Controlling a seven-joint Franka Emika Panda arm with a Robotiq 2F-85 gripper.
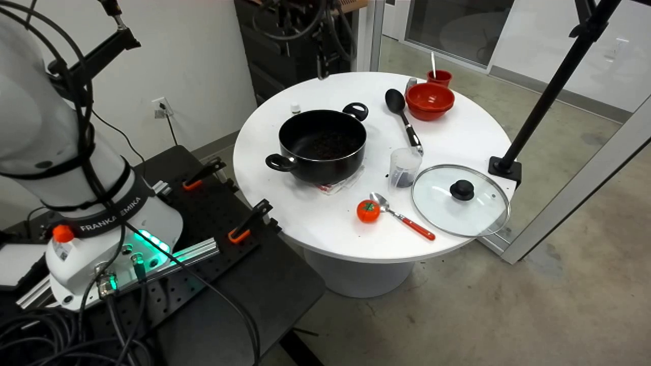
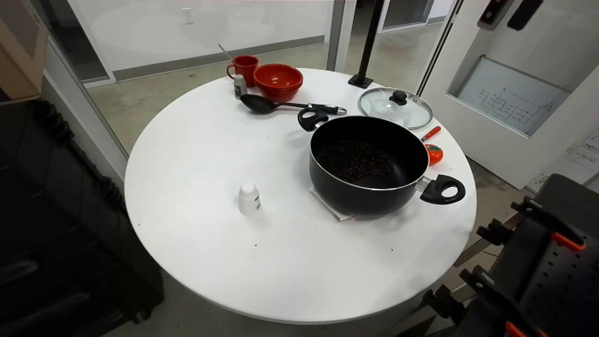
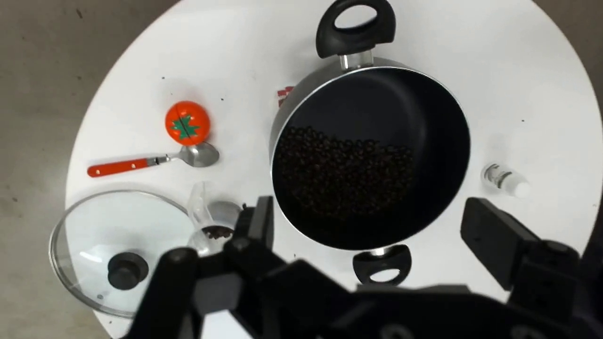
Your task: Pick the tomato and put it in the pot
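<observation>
With your tool (image 3: 370, 221) spread wide and empty, centre over the tomato (image 3: 187, 123) just beside the spoon (image 3: 152, 161), then close on sides the spoon leaves free.

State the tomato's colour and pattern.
Orange-red tomato with a green leaf mark, clearest in the wrist view.

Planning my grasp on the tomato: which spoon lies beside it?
The red-handled metal spoon, right next to the tomato; the big black spoon lies farther off by the red bowls.
</observation>
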